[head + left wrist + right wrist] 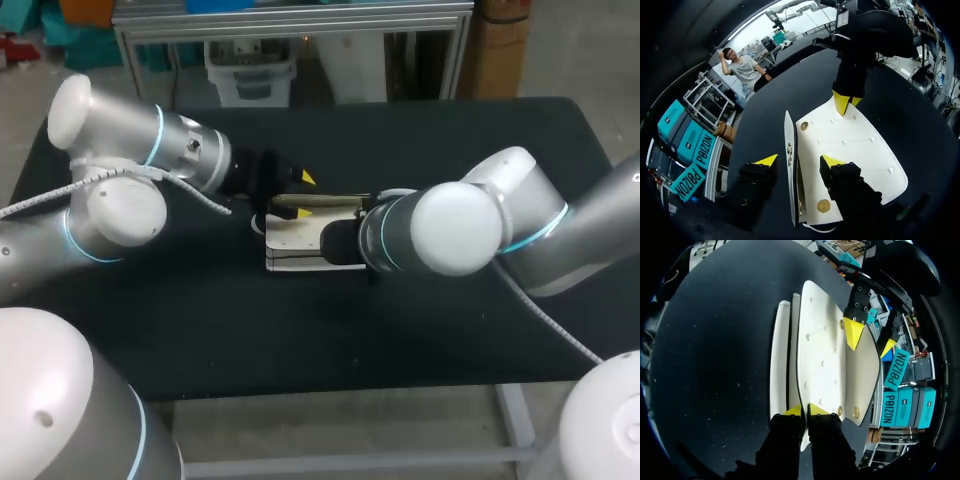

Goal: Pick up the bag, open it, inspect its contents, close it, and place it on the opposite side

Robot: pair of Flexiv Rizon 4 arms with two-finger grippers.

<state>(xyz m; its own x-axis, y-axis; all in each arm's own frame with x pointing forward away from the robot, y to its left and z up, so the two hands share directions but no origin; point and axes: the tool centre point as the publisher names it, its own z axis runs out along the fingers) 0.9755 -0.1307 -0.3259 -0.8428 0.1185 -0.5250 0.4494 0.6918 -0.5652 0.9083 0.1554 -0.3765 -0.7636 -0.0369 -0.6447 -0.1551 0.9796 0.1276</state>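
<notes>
A flat white bag [295, 240] with brass snaps lies at the middle of the black table. Its wide flap [850, 145] is folded open, and the thin body [789, 145] stands on edge beside it. My left gripper [799, 161] is open and straddles the bag's far edge, its yellow fingertips [304, 180] apart and clear of the bag. My right gripper [805, 411] is shut on the opposite edge of the bag [822, 350], a thin white panel pinched between its tips. In the head view my right wrist [400, 235] hides that grip.
The black tabletop [200, 330] reaches out on all sides of the bag. Both arms meet over the middle, the left arm [150, 150] from the left and the right arm [540, 230] from the right.
</notes>
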